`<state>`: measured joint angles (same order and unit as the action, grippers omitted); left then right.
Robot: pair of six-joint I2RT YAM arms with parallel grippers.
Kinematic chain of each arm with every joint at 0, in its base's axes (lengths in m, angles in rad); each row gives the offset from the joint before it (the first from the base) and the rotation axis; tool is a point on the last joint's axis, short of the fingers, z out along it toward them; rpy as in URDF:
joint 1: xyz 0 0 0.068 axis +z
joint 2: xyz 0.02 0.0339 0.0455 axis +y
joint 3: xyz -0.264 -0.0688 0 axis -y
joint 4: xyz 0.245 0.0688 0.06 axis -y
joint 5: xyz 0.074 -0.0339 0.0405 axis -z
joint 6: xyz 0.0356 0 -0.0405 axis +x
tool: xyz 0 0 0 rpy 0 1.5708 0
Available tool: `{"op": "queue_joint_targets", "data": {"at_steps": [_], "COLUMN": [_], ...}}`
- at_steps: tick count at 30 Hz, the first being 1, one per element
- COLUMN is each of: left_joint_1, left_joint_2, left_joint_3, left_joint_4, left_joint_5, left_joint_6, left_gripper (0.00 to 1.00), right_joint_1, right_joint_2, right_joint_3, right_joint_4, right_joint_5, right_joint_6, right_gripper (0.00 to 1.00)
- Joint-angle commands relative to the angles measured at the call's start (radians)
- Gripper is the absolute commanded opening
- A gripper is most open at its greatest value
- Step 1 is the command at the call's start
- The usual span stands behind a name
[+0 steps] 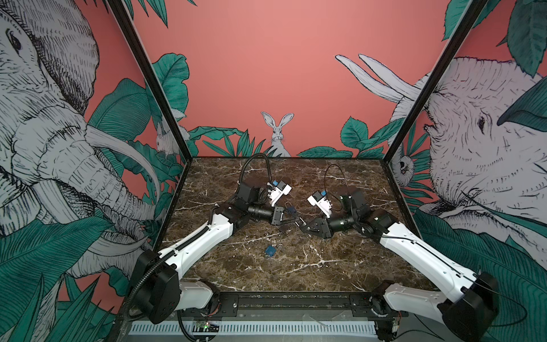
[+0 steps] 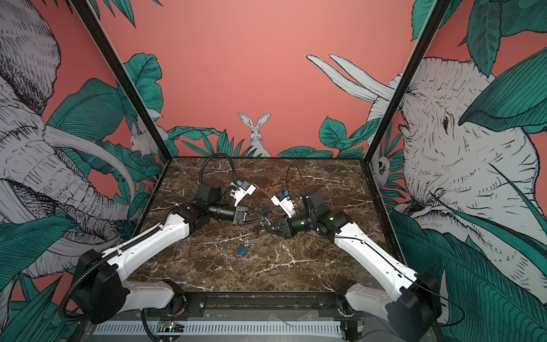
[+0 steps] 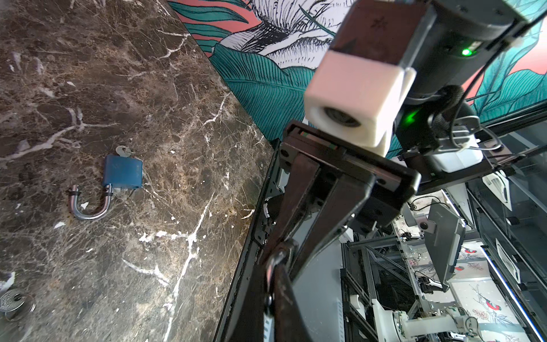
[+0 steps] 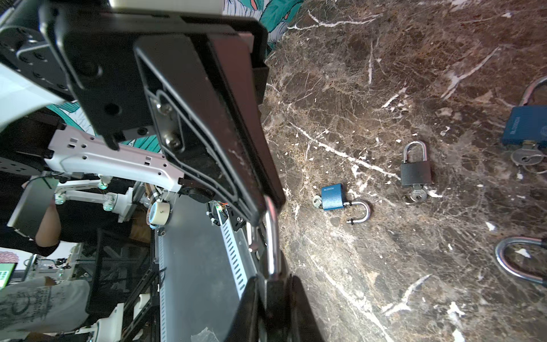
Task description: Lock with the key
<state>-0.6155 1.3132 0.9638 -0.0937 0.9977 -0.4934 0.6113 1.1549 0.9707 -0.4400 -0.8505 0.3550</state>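
I see the right pincer [image 1: 302,222] clamping the dark body of a silver-shackled padlock; left pincer [image 1: 291,219] fully closed, on what I cannot tell. Mid-frame blue padlock [image 4: 333,197] reads BLOSSOM.

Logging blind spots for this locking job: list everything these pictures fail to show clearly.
- Held silver-shackled padlock: right wrist view, body partly hidden by the right hand.
- Left hand: its pinched item is blurred in the left wrist view, tiny in both top views.
- Second silver shackle: body cut off by the right wrist view's edge.
- Round silver key: clipped by the left wrist view's edge.
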Motion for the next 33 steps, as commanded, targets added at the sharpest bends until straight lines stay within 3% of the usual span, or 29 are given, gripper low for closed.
{"op": "queue_joint_targets", "data": {"at_steps": [1,12,33], "left_joint_1": [0.002,0.002,-0.013], "left_joint_2": [0.014,0.031,0.012], "left_joint_3": [-0.038,-0.07,-0.186], "left_joint_4": [0.008,0.085,0.193], "left_joint_5": [-0.066,-0.07,-0.04], "left_joint_6": [0.025,-0.007,-0.086], "left_gripper": [0.0,0.0,0.0], "right_joint_1": [0.008,0.008,0.008], "right_joint_2": [-0.066,-0.123,-0.111], "right_joint_3": [0.012,-0.047,-0.065], "right_joint_4": [0.19,0.42,0.566], "right_joint_5": [-0.172,-0.254,-0.24], "right_joint_6": [0.081,0.284,0.38], "right_gripper": [0.0,0.0,0.0]}}
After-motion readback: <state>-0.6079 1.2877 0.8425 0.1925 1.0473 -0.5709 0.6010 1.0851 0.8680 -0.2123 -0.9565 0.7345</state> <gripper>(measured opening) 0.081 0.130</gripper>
